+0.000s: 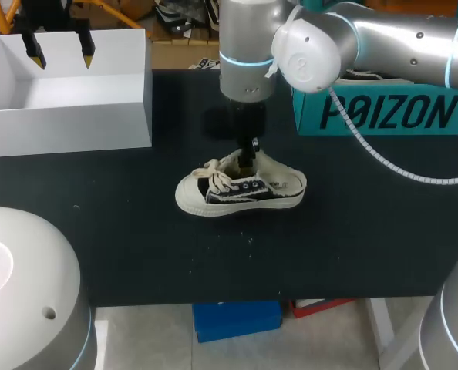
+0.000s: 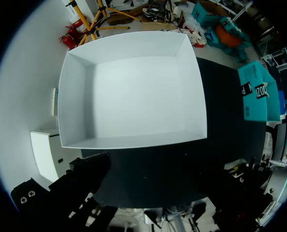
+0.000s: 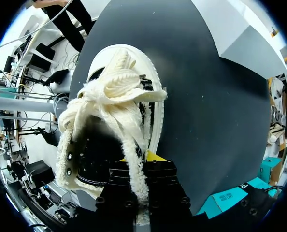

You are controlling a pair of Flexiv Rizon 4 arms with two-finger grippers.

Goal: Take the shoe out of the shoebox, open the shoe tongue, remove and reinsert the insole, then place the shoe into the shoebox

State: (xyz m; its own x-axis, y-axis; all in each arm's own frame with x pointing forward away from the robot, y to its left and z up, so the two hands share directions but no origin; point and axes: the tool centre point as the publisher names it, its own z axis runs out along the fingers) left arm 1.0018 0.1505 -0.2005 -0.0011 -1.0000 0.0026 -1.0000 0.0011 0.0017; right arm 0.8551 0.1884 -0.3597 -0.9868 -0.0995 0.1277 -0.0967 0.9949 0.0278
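A cream and black sneaker (image 1: 240, 189) with a fleecy lining lies on its sole mid-table, toe to the left. My right gripper (image 1: 248, 158) comes straight down onto its far side. In the right wrist view this gripper (image 3: 142, 162) is shut on a fleecy strip at the edge of the shoe's (image 3: 114, 111) opening, with the laces bunched ahead of it. The white shoebox (image 1: 67, 127) stands open at the back left, with nothing inside it (image 2: 134, 92). My left gripper (image 1: 59, 54) hangs open above the box, holding nothing.
A teal box (image 1: 383, 112) stands at the back right, close behind my right arm. The black table (image 1: 136, 247) is bare in front of the shoe down to its front edge.
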